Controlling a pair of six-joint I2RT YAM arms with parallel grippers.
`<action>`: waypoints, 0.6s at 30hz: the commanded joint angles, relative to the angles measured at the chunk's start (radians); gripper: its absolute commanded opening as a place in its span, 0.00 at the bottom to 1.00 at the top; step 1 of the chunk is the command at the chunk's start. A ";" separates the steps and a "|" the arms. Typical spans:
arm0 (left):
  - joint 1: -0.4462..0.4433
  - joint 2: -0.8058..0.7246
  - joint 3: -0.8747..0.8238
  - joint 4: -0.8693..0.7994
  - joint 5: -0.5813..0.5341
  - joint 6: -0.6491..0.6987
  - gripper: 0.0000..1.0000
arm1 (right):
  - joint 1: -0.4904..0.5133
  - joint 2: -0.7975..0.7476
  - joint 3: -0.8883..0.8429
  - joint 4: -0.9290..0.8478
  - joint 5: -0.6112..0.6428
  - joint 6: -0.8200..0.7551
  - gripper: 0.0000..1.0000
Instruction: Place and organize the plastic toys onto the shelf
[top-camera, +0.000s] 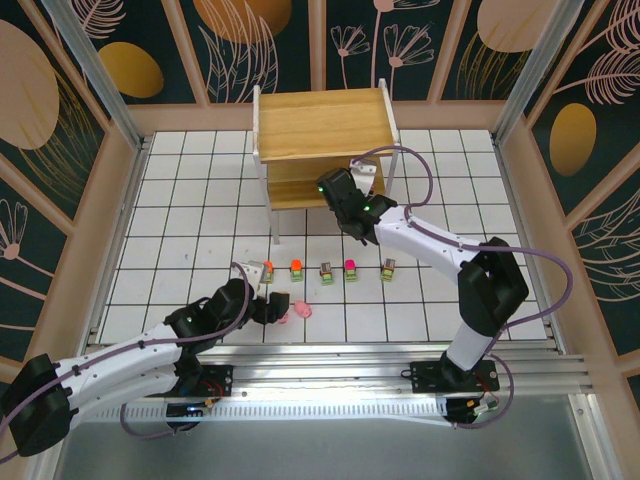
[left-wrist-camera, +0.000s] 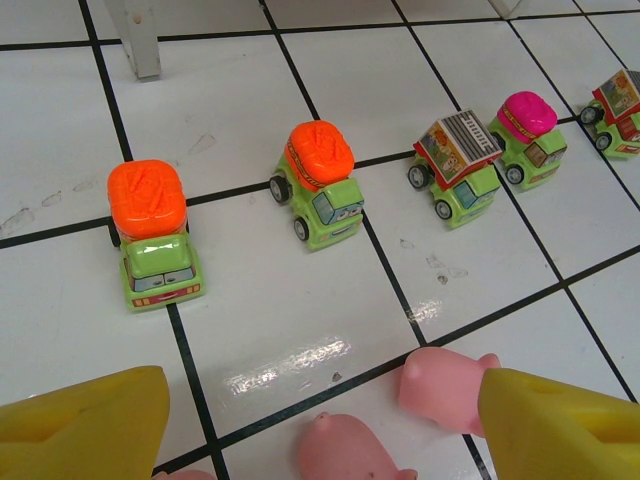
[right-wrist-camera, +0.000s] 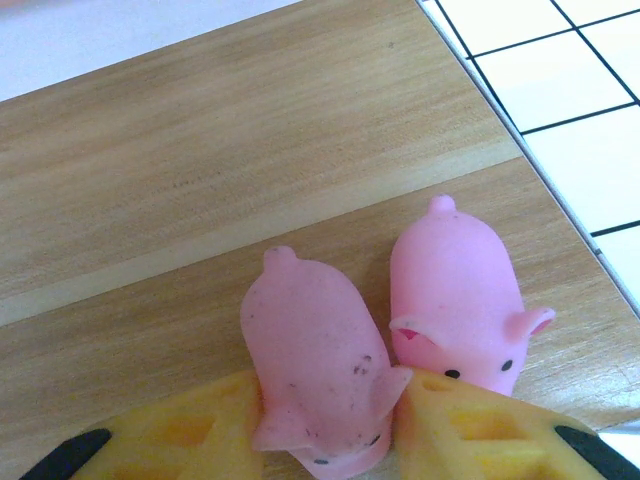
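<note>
Speckled pink pig (right-wrist-camera: 315, 370): right gripper (right-wrist-camera: 330, 400) jaws touch both its flanks, grip unclear; it lies on shelf (right-wrist-camera: 150, 340) lower tier, second pig (right-wrist-camera: 455, 300) alongside. Left gripper (left-wrist-camera: 325, 405) jaws spread over two pigs (left-wrist-camera: 445, 385) on counter (left-wrist-camera: 300, 300), near five green trucks (left-wrist-camera: 320, 185).

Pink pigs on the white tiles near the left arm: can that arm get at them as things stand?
Probably yes. The left gripper stands open over the pink pigs, one finger on either side, with nothing between. The green trucks sit farther off, out of its way.
</note>
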 joint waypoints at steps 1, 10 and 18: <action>-0.005 -0.010 -0.011 0.014 -0.004 0.004 0.81 | 0.000 0.007 0.015 -0.003 0.025 0.015 0.38; -0.005 -0.014 -0.011 0.014 -0.003 0.004 0.81 | 0.004 0.000 0.006 0.000 0.025 0.016 0.42; -0.004 -0.020 -0.014 0.014 -0.003 0.004 0.80 | 0.006 -0.002 0.009 0.007 0.021 0.004 0.45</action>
